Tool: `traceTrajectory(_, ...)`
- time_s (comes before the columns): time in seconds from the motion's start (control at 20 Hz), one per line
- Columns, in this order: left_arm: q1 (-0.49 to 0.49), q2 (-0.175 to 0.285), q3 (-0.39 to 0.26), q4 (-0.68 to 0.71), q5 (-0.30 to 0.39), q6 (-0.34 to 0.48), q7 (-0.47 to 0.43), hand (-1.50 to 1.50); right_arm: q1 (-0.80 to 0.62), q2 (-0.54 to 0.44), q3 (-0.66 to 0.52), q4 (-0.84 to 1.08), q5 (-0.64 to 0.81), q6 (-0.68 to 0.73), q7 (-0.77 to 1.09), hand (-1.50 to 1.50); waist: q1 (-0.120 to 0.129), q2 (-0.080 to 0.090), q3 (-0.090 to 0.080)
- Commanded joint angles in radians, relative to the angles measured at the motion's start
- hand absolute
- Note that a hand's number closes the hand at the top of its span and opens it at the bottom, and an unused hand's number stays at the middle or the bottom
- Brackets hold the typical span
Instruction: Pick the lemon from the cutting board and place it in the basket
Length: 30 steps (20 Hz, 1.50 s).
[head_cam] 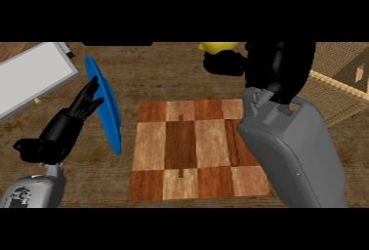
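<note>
The yellow lemon (214, 47) shows at the top of the head view, with my right hand (229, 62) curled round it from below; only its upper part is visible. The hand holds it beyond the far edge of the wooden cutting board (189, 151), left of the wicker basket (340, 88) at the right edge. My right forearm crosses the board's right side. At the left, beside the blue plate, my left hand (85, 103) rests open with its fingers up.
A blue plate (105, 106) stands on edge left of the board. A grey-white flat panel (29, 80) lies at the upper left. The brown counter surrounds the board.
</note>
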Motion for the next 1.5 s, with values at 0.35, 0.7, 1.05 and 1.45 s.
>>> traceTrajectory(0.35,0.004,-0.005,0.003,-0.029,0.003,-0.004,0.025,0.00,-0.078,-0.160,-0.313,0.236,-0.024,-0.138,-0.128,1.50,0.009,0.003,0.000)
traceTrajectory(0.7,0.061,-0.010,-0.002,-0.092,0.002,-0.009,0.044,0.00,-0.022,-0.238,-0.404,0.310,-0.153,-0.130,-0.264,1.50,0.007,0.001,0.000)
traceTrajectory(1.05,0.011,-0.006,0.014,0.096,-0.045,-0.010,-0.106,0.00,0.117,-0.269,-0.430,0.285,-0.235,-0.153,-0.387,1.50,-0.009,0.002,0.000)
traceTrajectory(1.45,-0.029,0.002,0.036,0.046,-0.009,-0.027,-0.008,0.00,0.162,-0.313,-0.459,0.452,-0.247,-0.328,-0.586,1.50,-0.001,0.002,0.000)
